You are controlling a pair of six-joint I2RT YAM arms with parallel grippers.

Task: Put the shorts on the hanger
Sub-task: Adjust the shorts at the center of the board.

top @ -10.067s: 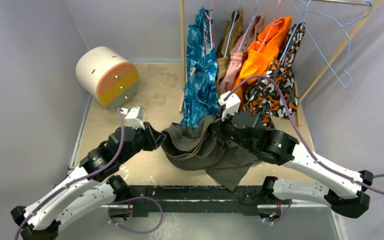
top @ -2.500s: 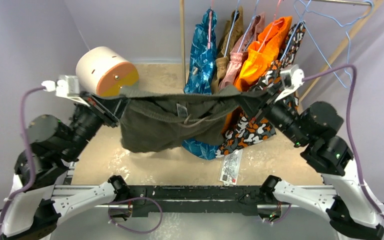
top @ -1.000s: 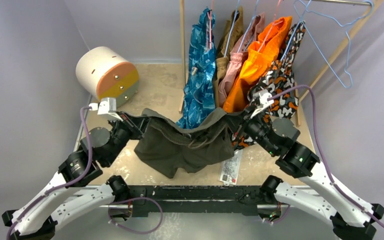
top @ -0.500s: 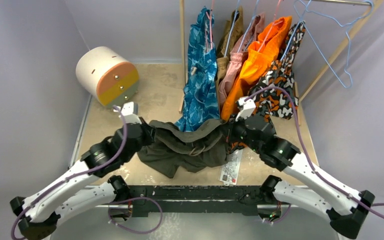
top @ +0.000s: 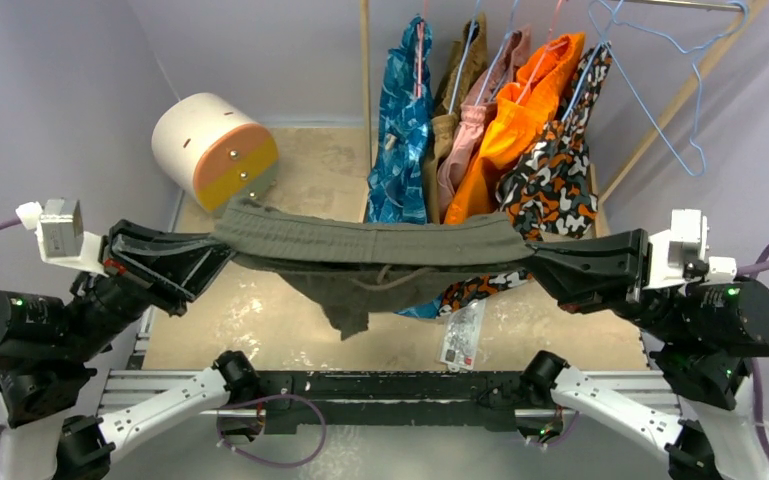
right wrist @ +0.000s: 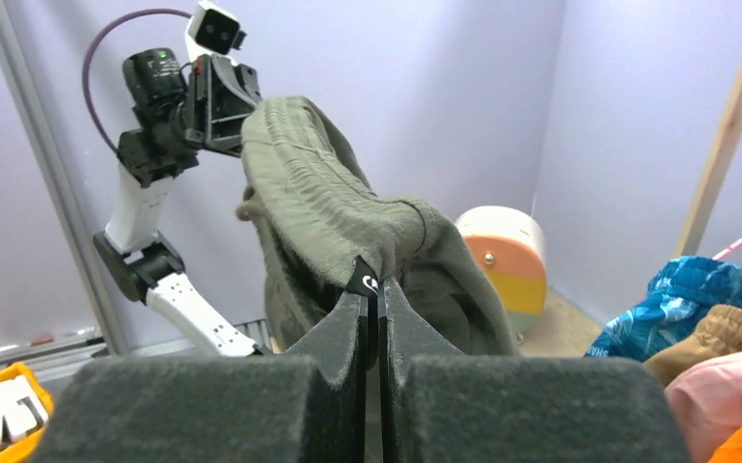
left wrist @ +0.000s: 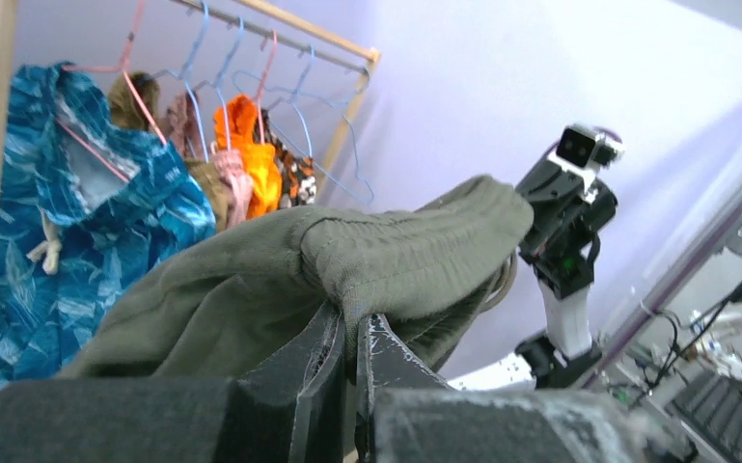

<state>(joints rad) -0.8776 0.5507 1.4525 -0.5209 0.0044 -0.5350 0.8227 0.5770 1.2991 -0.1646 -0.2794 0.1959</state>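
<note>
The olive-green shorts [top: 370, 243] hang stretched by the waistband high above the table, legs drooping toward the middle. My left gripper [top: 222, 250] is shut on the waistband's left end, and in the left wrist view the shorts [left wrist: 347, 260] bunch over my left gripper [left wrist: 352, 323]. My right gripper [top: 538, 258] is shut on the right end; in the right wrist view the shorts [right wrist: 318, 212] drape from my right gripper [right wrist: 376, 282]. The light-blue hanger [top: 660, 85] hangs empty on the rack at the far right, apart from both grippers.
A wooden rack [top: 365, 90] at the back holds blue patterned shorts [top: 400, 130], tan, pink, orange and camouflage garments. A white, orange and yellow drum [top: 215, 150] lies at the back left. A small packet [top: 462, 333] lies on the table below the shorts.
Both arms have risen and swung apart. The shorts, crumpled low between the grippers half a second ago, are now pulled taut and lifted off the table.
</note>
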